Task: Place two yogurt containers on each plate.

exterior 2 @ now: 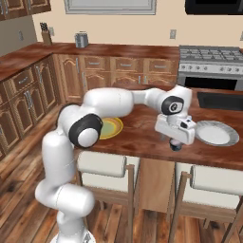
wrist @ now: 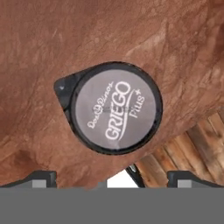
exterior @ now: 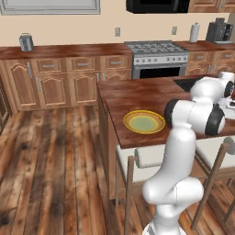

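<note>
Below the claw: a dark yogurt cup (wrist: pixel 114 107) with a pale "GRIEGO" lid is sitting on the counter (wrist: pixel 52 39), bare wood lying open all around it.
Counter edge: running just past the cup, the floor showing beyond.
Right of the claw (exterior 2: pixel 176 145): the white-grey plate (exterior 2: pixel 217 133) is lying near.
Left: the yellow-rimmed plate (exterior: pixel 143 121) is sitting well apart.

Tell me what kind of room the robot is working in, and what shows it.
A home kitchen, rendered. A stove with an oven stands against the back wall, wooden cabinets run under a long counter, and the arm works over a wooden island that carries two plates, with stools tucked beneath.
</note>
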Available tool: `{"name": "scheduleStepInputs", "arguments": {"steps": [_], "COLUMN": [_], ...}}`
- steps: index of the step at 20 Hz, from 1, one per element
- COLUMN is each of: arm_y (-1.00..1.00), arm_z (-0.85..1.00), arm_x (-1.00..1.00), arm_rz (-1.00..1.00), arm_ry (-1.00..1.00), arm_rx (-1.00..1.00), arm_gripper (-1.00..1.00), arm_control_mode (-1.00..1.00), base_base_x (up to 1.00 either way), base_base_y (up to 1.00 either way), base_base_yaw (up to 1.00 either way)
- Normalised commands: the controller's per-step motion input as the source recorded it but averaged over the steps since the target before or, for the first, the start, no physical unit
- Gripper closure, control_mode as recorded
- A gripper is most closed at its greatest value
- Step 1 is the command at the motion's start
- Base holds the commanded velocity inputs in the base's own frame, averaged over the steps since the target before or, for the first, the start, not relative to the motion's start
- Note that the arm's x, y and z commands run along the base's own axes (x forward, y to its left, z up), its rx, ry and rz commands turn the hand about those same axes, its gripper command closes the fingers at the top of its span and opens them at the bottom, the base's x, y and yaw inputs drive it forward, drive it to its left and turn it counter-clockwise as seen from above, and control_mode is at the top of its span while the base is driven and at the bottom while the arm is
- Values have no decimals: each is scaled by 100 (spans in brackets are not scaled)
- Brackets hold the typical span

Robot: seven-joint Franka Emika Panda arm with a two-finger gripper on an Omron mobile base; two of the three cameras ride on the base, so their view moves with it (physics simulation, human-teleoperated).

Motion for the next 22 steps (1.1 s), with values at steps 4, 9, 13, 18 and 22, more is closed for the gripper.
{"name": "scheduleStepInputs", "arguments": {"steps": [4,9,13,18,22], "arm_y": [-12,-5,-1,0,0], "arm_z": [-9,-14,-23,-29,-28], "arm_x": [23,23,16,3,-11], "arm_rz": [0,0,0,0,0], "arm_ry": [0,0,0,0,0], "arm_rx": [6,2,0,0,0], "arm_gripper": [-100,-100,-100,-100,-100], "arm_control_mode": [-100,-100,-100,-100,-100], "base_base_x": [0,0,0,0,0], "base_base_y": [0,0,0,0,0], "base_base_yaw": [0,0,0,0,0]}}
